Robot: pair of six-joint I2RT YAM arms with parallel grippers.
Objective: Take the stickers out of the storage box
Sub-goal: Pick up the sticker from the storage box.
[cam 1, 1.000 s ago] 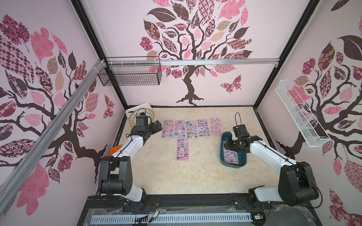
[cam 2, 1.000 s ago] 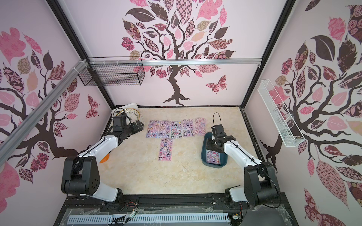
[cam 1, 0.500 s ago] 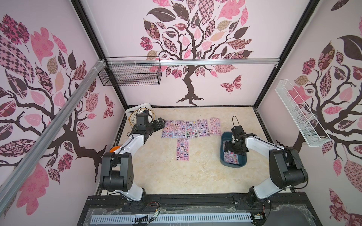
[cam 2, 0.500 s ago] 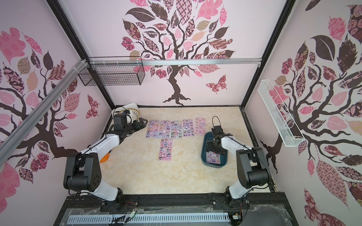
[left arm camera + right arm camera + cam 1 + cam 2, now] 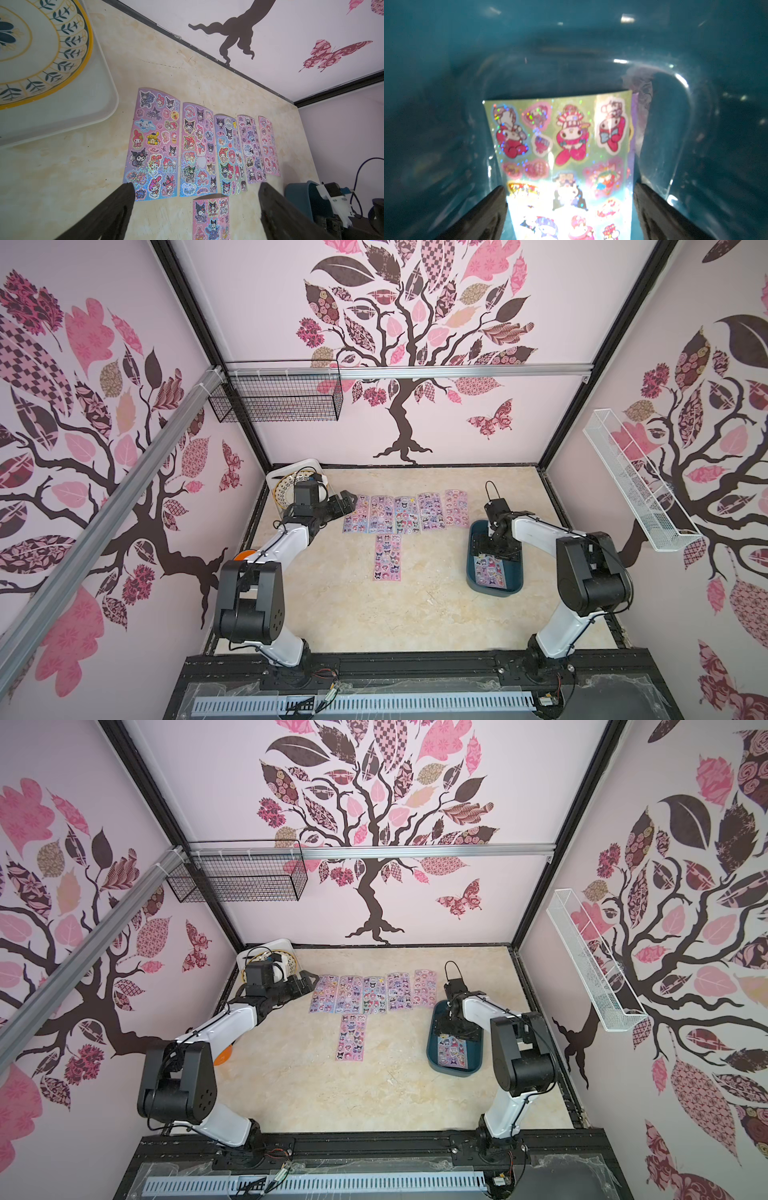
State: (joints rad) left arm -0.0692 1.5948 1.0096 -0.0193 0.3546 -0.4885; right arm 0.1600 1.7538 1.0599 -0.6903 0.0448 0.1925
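Stickers (image 5: 405,513): six sheets lie flat on the table (image 5: 415,614), five side by side in a row at the far middle and one alone just on the near side of that row. More are in the box.
Storage box (image 5: 494,593): it sits on the right of the table, close by the right end of the row, and is not yet emptied.
Top sheet (image 5: 560,135): it lies face up in the box. The right wrist view shows the lilac edge of another sheet peeking out along one long side. How many lie beneath I cannot tell.
Right tool (image 5: 569,187): it is down inside the far end of the box, jaws spread wide, one on either side of the top sheet, gripping nothing.
Left tool (image 5: 196,186): its jaws are wide apart and empty. It hangs over the table by the left end of the row, close to the white tray (image 5: 99,116) with the patterned plate (image 5: 52,68) at the far left.
Step in hand: to my eye, the right arm is lining up to take the next sheet out of the box.
Next move: the sheet is thin and lies low, so I'd expect the tool must catch an edge or end before closing. It would then lift clear of the wall and carry the sheet left to a free spot beside the lone sheet.
Risk: the sheet below may cling and come up too.
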